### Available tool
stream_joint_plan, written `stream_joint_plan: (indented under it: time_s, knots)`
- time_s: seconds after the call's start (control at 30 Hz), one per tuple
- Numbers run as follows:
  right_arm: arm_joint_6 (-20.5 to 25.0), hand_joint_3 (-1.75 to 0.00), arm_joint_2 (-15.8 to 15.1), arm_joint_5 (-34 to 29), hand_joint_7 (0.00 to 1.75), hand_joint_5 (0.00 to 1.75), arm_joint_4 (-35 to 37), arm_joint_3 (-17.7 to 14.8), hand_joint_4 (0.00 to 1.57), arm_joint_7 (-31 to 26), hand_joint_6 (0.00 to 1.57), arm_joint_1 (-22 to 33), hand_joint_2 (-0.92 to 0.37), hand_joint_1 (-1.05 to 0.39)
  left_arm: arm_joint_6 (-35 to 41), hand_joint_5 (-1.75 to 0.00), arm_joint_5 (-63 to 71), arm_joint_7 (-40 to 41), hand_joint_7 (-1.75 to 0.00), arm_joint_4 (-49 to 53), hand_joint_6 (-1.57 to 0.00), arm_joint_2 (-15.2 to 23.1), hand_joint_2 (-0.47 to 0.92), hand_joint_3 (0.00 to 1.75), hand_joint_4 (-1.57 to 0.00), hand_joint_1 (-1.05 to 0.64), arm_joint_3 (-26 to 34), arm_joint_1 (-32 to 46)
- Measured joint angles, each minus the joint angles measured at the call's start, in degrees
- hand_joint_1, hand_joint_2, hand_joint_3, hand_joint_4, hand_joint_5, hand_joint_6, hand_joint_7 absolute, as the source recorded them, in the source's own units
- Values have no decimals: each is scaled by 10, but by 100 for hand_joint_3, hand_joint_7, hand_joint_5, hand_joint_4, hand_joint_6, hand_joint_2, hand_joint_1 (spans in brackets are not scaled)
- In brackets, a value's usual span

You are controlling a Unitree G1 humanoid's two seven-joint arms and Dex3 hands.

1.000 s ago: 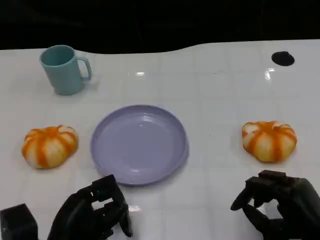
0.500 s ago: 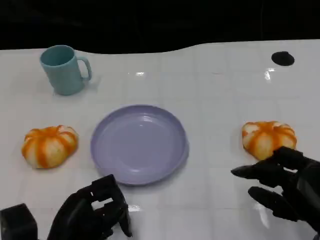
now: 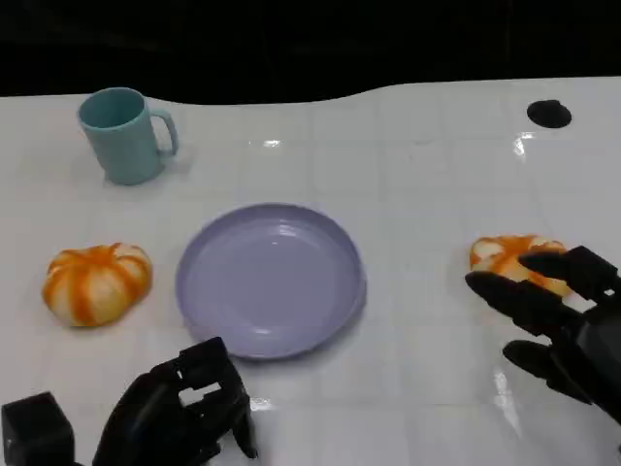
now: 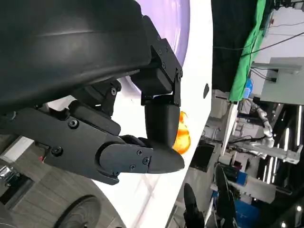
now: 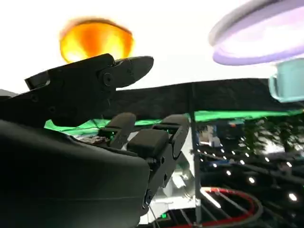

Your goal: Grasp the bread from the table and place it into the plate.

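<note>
An orange-and-white striped bread roll (image 3: 506, 253) lies on the white table at the right, also seen in the right wrist view as the roll (image 5: 95, 40). My right hand (image 3: 555, 325) hovers over its near side with fingers spread apart, holding nothing; its fingers (image 5: 90, 80) reach toward the roll. A second striped roll (image 3: 96, 282) lies at the left. The lavender plate (image 3: 271, 280) sits in the middle between them. My left hand (image 3: 184, 413) rests near the front edge, fingers curled in, holding nothing.
A teal mug (image 3: 123, 134) stands at the back left. A small black round mark (image 3: 548, 113) sits at the back right. A black block (image 3: 37, 432) shows at the lower left corner. The table's far edge borders darkness.
My right hand has risen from the front edge and moved forward, its fingers spreading over the right roll's near side. The left hand, plate and rolls have stayed put.
</note>
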Motion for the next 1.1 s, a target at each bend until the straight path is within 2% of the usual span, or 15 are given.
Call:
stream_joint_plan:
  time_s: [0.2,0.53,1.1]
  knots:
    - [40,-1,-9,-8,0,50,-12,6,10,42,40,-6,-91,-47,-5,-175,-1,0,-149,3,-72,-1,84,36,-78,-61,0,0]
    - [106,0,-11,-28,0,58,38,48,6,91,38,-81,-86,-49,-7,-175,0,2,-149,2,-71,-4,84,37,-78,-60,-1,1]
    - [159,-1,-7,-35,0,56,177,119,7,82,34,-185,-87,-57,-8,-175,0,2,-149,-3,-70,-7,84,37,-77,-60,-1,4]
